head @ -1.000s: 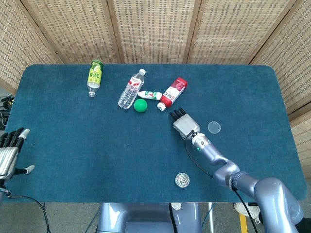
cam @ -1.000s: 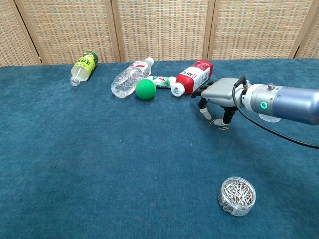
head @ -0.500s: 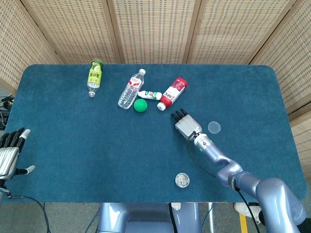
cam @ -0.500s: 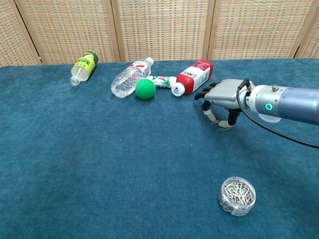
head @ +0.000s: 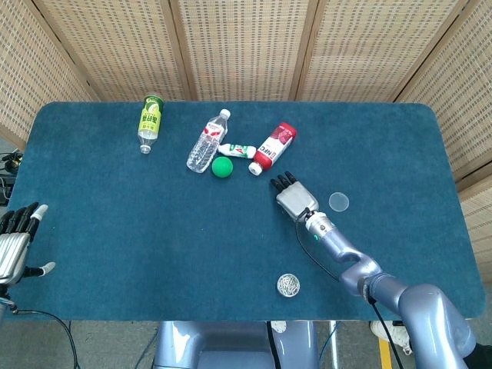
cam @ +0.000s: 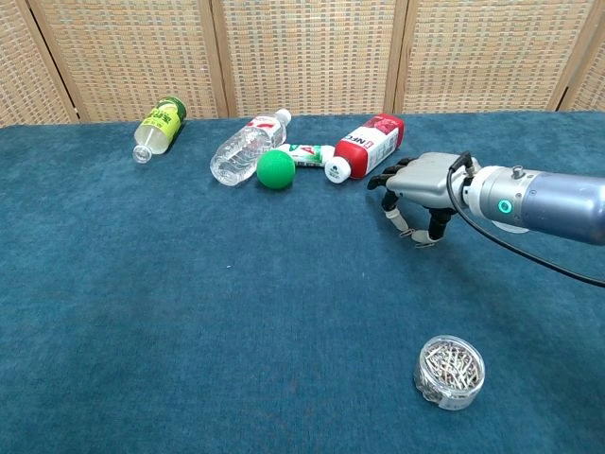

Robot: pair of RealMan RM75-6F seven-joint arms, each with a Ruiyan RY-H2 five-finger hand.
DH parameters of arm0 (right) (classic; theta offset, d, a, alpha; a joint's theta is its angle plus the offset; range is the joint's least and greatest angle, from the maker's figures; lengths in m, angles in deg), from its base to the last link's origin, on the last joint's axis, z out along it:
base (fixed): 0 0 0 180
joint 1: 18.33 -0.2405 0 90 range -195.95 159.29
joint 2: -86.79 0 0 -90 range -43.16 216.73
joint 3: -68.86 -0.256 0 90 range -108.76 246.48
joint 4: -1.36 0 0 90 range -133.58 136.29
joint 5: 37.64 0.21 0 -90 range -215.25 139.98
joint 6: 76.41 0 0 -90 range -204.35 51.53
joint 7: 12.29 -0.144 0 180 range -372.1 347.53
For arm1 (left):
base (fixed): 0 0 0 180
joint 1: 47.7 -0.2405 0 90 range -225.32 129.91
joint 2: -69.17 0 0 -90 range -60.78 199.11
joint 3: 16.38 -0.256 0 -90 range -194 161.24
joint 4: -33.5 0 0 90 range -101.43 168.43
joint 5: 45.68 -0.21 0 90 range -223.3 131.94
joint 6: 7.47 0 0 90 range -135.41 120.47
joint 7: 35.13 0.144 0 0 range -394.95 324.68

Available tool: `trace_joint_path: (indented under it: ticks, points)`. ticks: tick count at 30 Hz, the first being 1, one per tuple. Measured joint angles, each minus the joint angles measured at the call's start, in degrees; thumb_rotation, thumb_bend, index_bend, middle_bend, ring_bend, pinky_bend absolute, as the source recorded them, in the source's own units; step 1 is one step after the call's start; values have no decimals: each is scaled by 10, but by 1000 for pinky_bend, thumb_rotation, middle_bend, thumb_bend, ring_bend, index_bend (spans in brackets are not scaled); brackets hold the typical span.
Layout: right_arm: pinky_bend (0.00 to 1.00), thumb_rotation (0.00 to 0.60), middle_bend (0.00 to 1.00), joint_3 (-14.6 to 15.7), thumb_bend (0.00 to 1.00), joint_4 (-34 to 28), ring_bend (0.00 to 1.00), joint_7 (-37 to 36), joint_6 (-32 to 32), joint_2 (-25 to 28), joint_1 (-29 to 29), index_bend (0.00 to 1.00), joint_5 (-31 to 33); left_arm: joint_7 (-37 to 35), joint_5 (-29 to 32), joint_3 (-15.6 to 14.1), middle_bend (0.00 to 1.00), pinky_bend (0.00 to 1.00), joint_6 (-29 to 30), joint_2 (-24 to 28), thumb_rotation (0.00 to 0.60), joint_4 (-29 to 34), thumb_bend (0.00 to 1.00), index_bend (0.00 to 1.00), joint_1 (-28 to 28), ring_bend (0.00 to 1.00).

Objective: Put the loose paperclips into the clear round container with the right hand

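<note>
Chest view shows a paperclip (cam: 423,243) at the fingertips of the right robot hand (cam: 417,192), just above the blue surface (cam: 189,312). The fingers point down and are drawn together on it, so I judge the clip is pinched, though it is small and I cannot tell if it is fully off the cloth. The clear round container (cam: 450,373) stands near the front edge, well apart from this robot hand, open at the top and already holding many clips. Its lid (head: 339,202) lies flat just beside the right wrist, probably put aside to keep the opening free. Behind the fingers lie a red-and-white bottle (cam: 367,144), a small tube (cam: 306,153), a green ball (cam: 276,169), a clear water bottle (cam: 245,147) and a green bottle (cam: 160,123). The left robot hand (head: 15,242) hangs above the left edge, fingers apart, holding nothing.
</note>
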Motion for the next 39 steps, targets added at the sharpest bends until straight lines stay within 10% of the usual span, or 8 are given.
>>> trace_joint_path:
  ticks: [23,39]
  points:
    - [0,600,41,-3,399,28,0,-42,39,-20,7,618,-29,0,-1,-1,0,0,0,0,600,1,0,0,0,0]
    - [0,600,41,-13,399,-95,0,-34,93,57,29,622,-37,-5,-15,-4,0,0,5,3,600,6,0,0,-2,0]
